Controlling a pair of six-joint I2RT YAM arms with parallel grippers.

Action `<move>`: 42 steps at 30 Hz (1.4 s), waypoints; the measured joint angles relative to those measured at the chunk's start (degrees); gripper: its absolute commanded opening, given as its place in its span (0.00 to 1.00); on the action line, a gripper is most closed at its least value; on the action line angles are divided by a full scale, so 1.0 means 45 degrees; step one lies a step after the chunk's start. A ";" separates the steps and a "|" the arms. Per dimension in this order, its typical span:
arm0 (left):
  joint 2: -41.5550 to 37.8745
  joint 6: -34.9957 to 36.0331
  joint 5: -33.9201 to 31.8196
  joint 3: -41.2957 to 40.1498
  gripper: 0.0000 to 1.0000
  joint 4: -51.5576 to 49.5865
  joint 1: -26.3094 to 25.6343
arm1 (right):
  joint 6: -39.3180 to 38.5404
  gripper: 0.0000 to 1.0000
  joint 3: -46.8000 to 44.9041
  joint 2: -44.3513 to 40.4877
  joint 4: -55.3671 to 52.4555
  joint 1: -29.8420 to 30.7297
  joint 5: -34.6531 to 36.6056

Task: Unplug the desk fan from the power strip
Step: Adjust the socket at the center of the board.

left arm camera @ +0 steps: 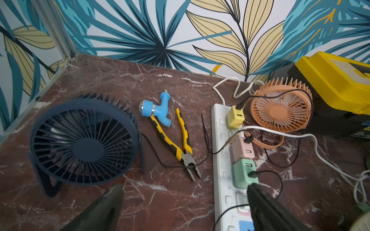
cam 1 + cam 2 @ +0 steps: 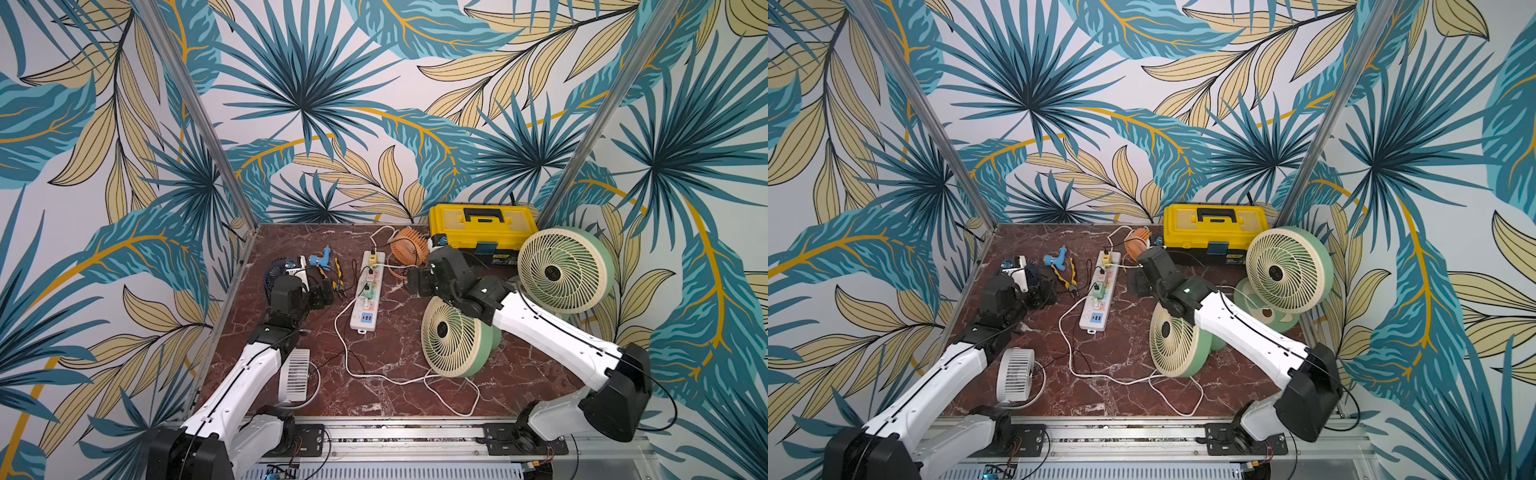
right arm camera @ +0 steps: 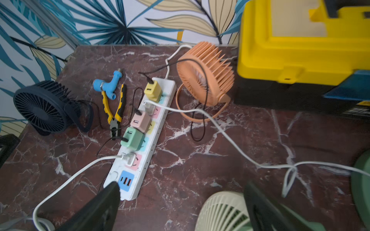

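**Q:** What sits nearest the front rail?
**A:** A white fan (image 2: 294, 376) stands at the front left of the marble table (image 2: 519, 374). A green fan (image 2: 451, 336) stands to the right, and a white cord (image 3: 80, 170) trails forward from the strip's near end.

**Q:** And the arms?
**A:** Both reach over mid-table. The left gripper (image 1: 186, 200), jaws spread wide and holding nothing, hangs between a navy fan (image 1: 84, 144) and the power strip (image 3: 154, 140). One finger (image 1: 266, 206) overlaps the strip's edge by the green adapter (image 1: 243, 174), but only in the wrist view; it hangs well above and does not touch. The right gripper (image 3: 180, 200), jaws likewise spread and empty, hangs near the strip's other side, just beyond the green fan.

**Q:** Where does the strip lie?
**A:** It lies mid-table, running front to back with its USB ports at the near end. A white plug (image 3: 128, 158) comes first. Behind it sit the green, pink (image 3: 140, 122) and yellow (image 3: 153, 91) adapters, each with a black lead. A second white plug sits between pink and yellow. Every plug is in its socket.

**Q:** And farther back?
**A:** Pliers (image 1: 180, 140) and a blue nozzle (image 1: 158, 109) lie left of the strip. An orange fan (image 3: 204, 74) stands just beside its far end. A yellow toolbox (image 2: 482, 232) sits against the back wall, with a big green fan (image 2: 565, 270) at the right.
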 measured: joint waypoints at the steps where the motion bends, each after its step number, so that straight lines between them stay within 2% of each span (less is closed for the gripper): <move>1: -0.0165 -0.0063 0.0029 0.0000 1.00 -0.0194 -0.0005 | 0.0189 0.99 0.0160 0.0423 0.0005 0.0272 0.0053; 9: -0.0758 -0.0520 0.0219 0.0000 1.00 -0.0957 -0.0005 | 0.1841 1.00 0.1486 0.3619 0.0369 0.2370 0.0583; 14: -0.0801 -0.0714 0.0306 -0.0005 1.00 -0.1224 -0.0005 | 0.2749 0.99 0.1938 0.5314 0.0937 0.3147 0.1054; 22: -0.1107 -0.0850 0.0301 -0.0024 1.00 -0.1253 -0.0005 | 0.3784 0.99 0.2370 0.6980 0.1360 0.3269 0.1088; 29: -0.1171 -0.0942 0.0296 -0.0185 1.00 -0.1268 -0.0005 | 0.4075 0.99 0.3580 0.8082 0.1292 0.3274 0.1103; 42: -0.1175 -0.0942 0.0209 -0.0228 1.00 -0.1282 -0.0005 | 0.4187 0.99 0.4333 0.9112 0.0680 0.3269 0.1428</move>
